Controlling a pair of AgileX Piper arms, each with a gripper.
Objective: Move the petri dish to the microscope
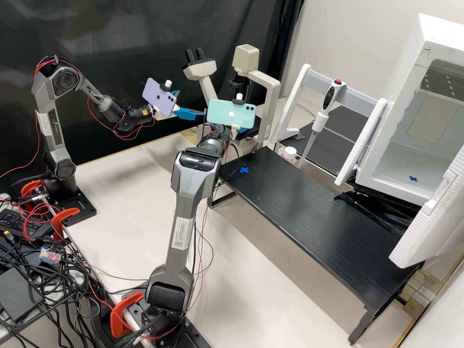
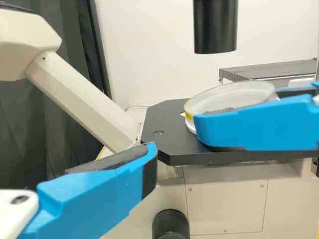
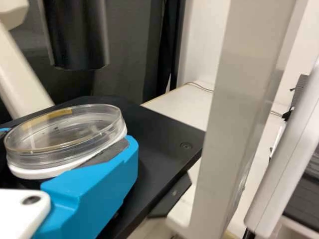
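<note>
Spreading nearest is a white benchtop [image 1: 121,208], then a low black table [image 1: 309,203] bearing a blue cross [image 1: 244,169]. Beyond, the right gripper [image 1: 242,129] grips the petri dish [image 3: 65,134] at the microscope's [image 1: 269,82] black stage [image 2: 167,117]; I cannot tell whether dish and stage touch. Nearby, the left gripper's [image 1: 192,103] jaws stand wide. Behind hangs a dark curtain [image 1: 121,34], beside a pale wall [image 1: 357,29].

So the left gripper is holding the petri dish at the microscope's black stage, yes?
Wrong side: it's the right gripper, as the right wrist view shows. The petri dish is indeed held at the microscope's black stage.
</note>
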